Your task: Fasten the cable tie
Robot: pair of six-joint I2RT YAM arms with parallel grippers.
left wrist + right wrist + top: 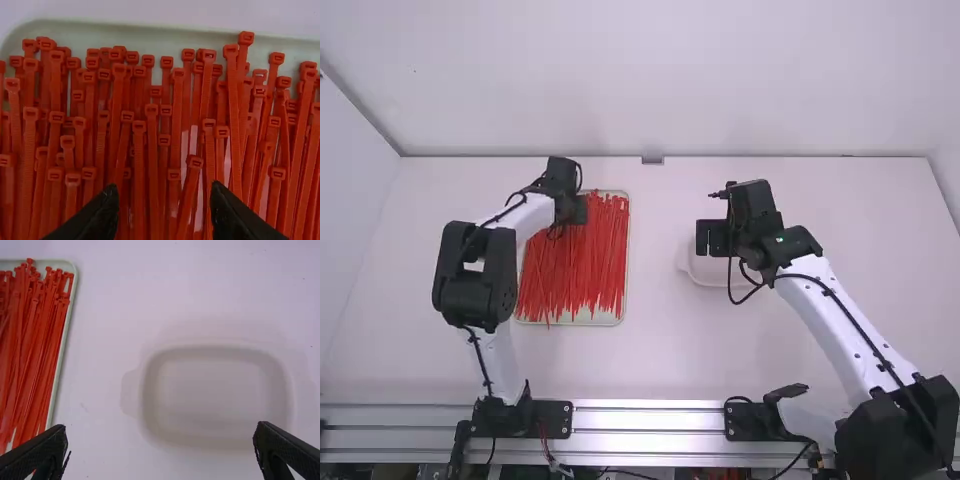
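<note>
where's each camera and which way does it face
High view: fixed above and behind the arms, facing forward and down at the table; both arms show, left gripper over the tray, right gripper over the white dish.
Left wrist view: on the left wrist, facing down at red cable ties; its open fingers show.
Right wrist view: on the right wrist, facing down at the dish; its open fingers show.
Shared: tray and ties in all three; dish in high and right wrist.

I see a heap of straight, unfastened red cable ties (582,262) lying roughly parallel in a pale tray (150,35).
</note>
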